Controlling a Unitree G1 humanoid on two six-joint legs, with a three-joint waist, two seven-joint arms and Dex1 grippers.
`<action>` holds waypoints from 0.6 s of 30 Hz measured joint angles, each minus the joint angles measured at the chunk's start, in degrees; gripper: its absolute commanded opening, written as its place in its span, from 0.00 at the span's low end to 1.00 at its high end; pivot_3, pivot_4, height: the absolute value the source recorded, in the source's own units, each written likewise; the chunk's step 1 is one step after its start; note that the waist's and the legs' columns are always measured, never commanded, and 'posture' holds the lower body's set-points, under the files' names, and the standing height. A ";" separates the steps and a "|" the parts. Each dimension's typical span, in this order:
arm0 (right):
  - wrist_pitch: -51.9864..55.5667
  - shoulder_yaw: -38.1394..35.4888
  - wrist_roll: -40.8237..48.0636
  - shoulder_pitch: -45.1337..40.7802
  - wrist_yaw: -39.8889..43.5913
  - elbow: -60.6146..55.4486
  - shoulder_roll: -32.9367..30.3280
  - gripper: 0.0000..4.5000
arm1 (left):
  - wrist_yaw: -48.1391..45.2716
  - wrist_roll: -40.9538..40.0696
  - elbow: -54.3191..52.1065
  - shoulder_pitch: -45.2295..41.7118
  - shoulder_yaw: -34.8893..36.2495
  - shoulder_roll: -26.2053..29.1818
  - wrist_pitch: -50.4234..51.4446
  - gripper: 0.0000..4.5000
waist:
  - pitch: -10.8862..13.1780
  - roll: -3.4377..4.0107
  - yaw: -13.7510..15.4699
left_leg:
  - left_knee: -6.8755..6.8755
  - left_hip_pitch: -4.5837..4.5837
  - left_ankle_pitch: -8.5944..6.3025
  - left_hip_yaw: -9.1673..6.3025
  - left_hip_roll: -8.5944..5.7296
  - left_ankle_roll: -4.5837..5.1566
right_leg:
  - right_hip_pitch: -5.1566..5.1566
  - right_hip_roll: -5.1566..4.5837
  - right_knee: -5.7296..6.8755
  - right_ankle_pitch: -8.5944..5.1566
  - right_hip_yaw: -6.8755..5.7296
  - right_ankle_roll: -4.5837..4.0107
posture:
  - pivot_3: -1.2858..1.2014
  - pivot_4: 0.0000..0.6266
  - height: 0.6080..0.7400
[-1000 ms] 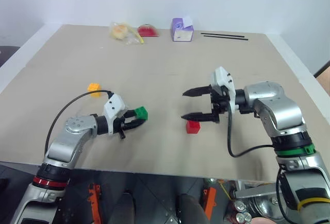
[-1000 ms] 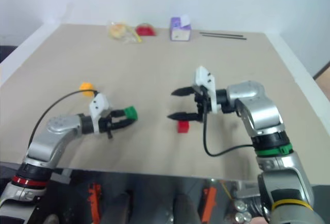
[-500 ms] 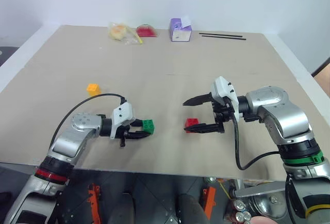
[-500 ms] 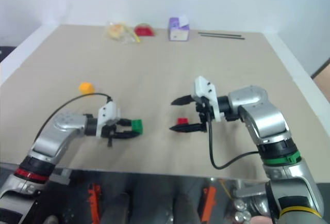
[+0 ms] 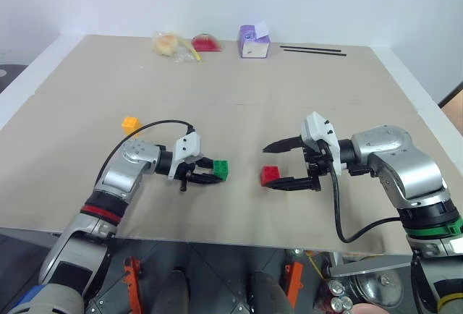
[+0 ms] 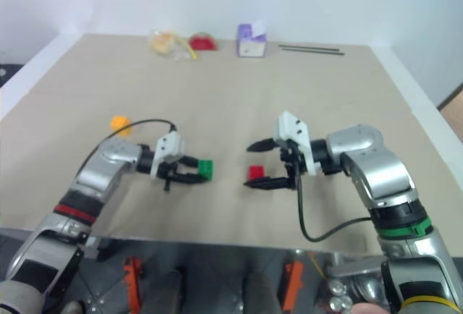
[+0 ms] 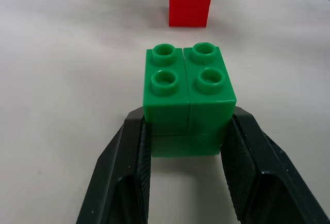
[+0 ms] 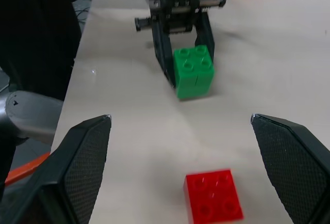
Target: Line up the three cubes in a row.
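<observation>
Gripping the green cube point(image 5: 221, 170) by its two side faces, the left gripper point(image 5: 207, 175) has its black fingers point(image 7: 133, 172) closed against the brick near the front of the table point(image 5: 239, 104), studs up; whether the brick rests on the surface or sits just above it cannot be told. The red cube point(image 5: 270, 175) sits on the table to the right of the green one, near it but apart, with bare tabletop between them. The right gripper point(image 5: 278, 163) has its fingers spread wide around the red cube without touching it, one fingertip behind the cube and one in front, holding nothing. The yellow-orange cube point(image 5: 130, 124) sits well apart to the left, farther back than the other two, beside the left arm's black cable point(image 5: 148, 127). Along the far edge of the table lie a purple-and-white box point(image 5: 255, 42), a yellow-and-cream item point(image 5: 172, 44) and a red item point(image 5: 207, 42) next to it, and two thin black sticks point(image 5: 312, 51), all well clear of the cubes. Nothing lies between the green and red cubes.
</observation>
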 measured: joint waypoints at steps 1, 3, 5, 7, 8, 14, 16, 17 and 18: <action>0.16 -0.11 0.08 0.24 -0.32 -0.42 -0.08 1.00 | -0.13 0.12 0.61 -0.05 -0.12 -0.25 -0.36 0.29 | 0.00 0.00 0.00 | 0.00 0.00 0.00 0.00 0.00 0.00 | 0.00 0.00 0.00 0.00 0.00 0.00 | 0.52 0.24 1.00; 0.62 -0.94 0.43 0.83 -0.91 -1.15 -0.17 1.00 | -0.92 0.72 2.07 -0.21 -0.25 -1.14 -0.97 0.29 | 0.00 0.00 -0.06 | 0.00 0.00 0.00 0.00 0.00 0.00 | -0.01 0.00 0.00 0.01 0.00 0.01 | 0.52 0.24 1.00; 1.18 -1.41 0.83 0.97 -1.48 -1.75 -0.51 1.00 | -1.28 1.08 3.19 -0.49 -0.25 -2.05 -1.63 0.29 | 0.00 0.00 -0.03 | 0.01 0.00 0.00 0.00 0.00 0.00 | 0.00 0.00 0.00 0.02 0.00 0.01 | 0.52 0.24 1.00; 1.57 -1.63 1.10 1.08 -1.93 -2.50 -0.61 1.00 | -1.84 1.17 3.30 -0.66 -0.26 -2.57 -1.78 0.29 | 0.00 0.00 -0.02 | 0.03 0.00 0.00 0.00 0.00 0.00 | 0.01 0.00 0.00 0.02 0.00 0.01 | 0.52 0.24 1.00; 1.69 -1.65 1.15 1.23 -2.08 -2.87 -0.70 1.00 | -2.08 1.21 3.39 -0.83 -0.26 -2.83 -1.82 0.29 | 0.00 0.00 -0.02 | 0.04 -0.01 0.00 0.00 0.00 0.00 | 0.01 0.00 0.00 0.02 0.00 0.01 | 0.52 0.24 1.00; 2.57 -1.80 1.65 1.67 -2.75 -3.30 -1.17 1.00 | -2.13 2.13 4.29 -1.35 -0.25 -3.22 -1.95 0.29 | 0.00 0.00 -0.03 | 0.05 -0.01 0.00 0.00 0.00 0.00 | 0.01 0.00 0.00 0.03 0.00 0.01 | 0.52 0.24 1.00; 2.63 -1.80 1.85 1.67 -2.85 -3.33 -1.17 1.00 | -2.14 2.15 4.29 -1.34 -0.24 -3.24 -1.95 0.29 | 0.00 0.00 -0.03 | 0.05 -0.01 0.00 0.00 0.00 0.00 | 0.01 0.00 0.00 0.03 0.00 0.01 | 0.52 0.24 1.00; 2.63 -1.80 2.00 1.67 -2.88 -3.33 -1.17 1.00 | -2.14 2.16 4.29 -1.34 -0.24 -3.24 -1.95 0.29 | 0.00 0.00 -0.02 | 0.05 -0.01 0.00 0.00 0.00 0.00 | 0.01 0.00 0.00 0.03 0.00 0.01 | 0.52 0.24 1.00; 2.63 -1.80 2.07 1.67 -2.90 -3.33 -1.17 1.00 | -2.13 2.17 4.29 -1.34 -0.24 -3.25 -1.94 0.29 | 0.00 0.00 -0.02 | 0.05 -0.01 0.00 0.00 0.00 0.01 | 0.01 0.00 0.00 0.03 0.00 0.02 | 0.52 0.24 1.00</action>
